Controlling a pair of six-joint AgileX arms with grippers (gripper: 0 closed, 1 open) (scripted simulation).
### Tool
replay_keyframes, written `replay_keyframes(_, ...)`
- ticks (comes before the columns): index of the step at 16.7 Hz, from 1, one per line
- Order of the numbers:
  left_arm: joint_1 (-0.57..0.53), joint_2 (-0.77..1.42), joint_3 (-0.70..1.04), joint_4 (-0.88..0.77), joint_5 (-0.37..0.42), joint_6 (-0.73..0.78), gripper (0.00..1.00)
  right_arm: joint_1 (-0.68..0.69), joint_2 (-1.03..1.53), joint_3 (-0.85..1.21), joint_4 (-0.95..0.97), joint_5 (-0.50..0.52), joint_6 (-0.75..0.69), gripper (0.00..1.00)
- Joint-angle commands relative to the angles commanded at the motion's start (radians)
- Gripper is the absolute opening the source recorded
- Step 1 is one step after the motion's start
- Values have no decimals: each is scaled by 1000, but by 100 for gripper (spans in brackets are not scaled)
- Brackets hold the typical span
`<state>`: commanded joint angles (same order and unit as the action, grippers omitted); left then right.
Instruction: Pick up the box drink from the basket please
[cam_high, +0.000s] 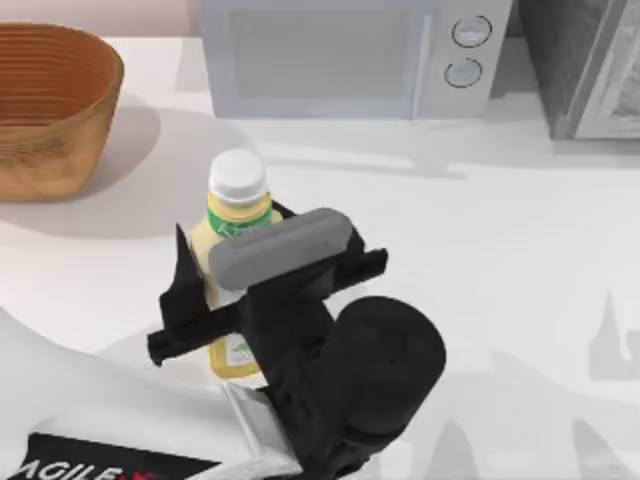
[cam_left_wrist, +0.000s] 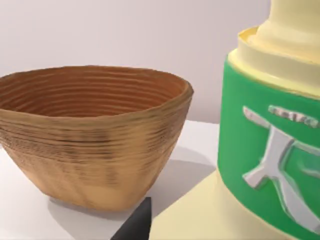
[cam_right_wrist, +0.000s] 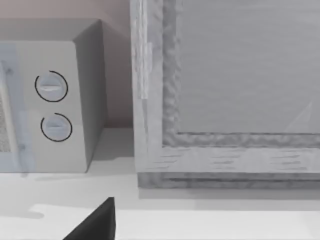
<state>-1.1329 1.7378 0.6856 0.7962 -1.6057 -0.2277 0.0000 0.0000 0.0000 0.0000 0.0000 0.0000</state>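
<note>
The white table carries everything, with the microwave along its far edge and a grey speckled cabinet at the far right. My right arm is parked on that side; its wrist view looks at the microwave's two dials and the cabinet front, and I cannot tell how its fingers stand.

At the far left sits the basket, a tan woven bowl whose ribbed inside looks bare in the left wrist view. The box drink is not in it: it stands upright, well to the right of the basket and nearer, over open table. Its white cap is up and its green label band faces the left wrist camera at very close range.

The left gripper is clamped on the box drink, one dark finger on each side of the pale yellow body below the label, with the grey wrist block above it. From the top view, whether the base is touching the table or just raised is not clear.

The step in hand seems to be the carry to the basket, and it looks far from done. To do it well, the squeeze should stay steady on the flat sides, the bottle should stay vertical so the heavy top does not swing, and any rise should go straight up, clear of the basket rim and the microwave.
</note>
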Motion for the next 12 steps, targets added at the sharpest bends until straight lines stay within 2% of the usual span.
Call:
replay_keyframes(4, 62, 22, -71, 25, -19, -95, 0, 0, 0, 0, 0, 0, 0, 100)
replay_keyframes(8, 65, 23, -74, 26, -20, -98, 0, 0, 0, 0, 0, 0, 0, 100)
replay_keyframes(12, 65, 23, -74, 26, -20, -98, 30, 0, 0, 0, 0, 0, 0, 100)
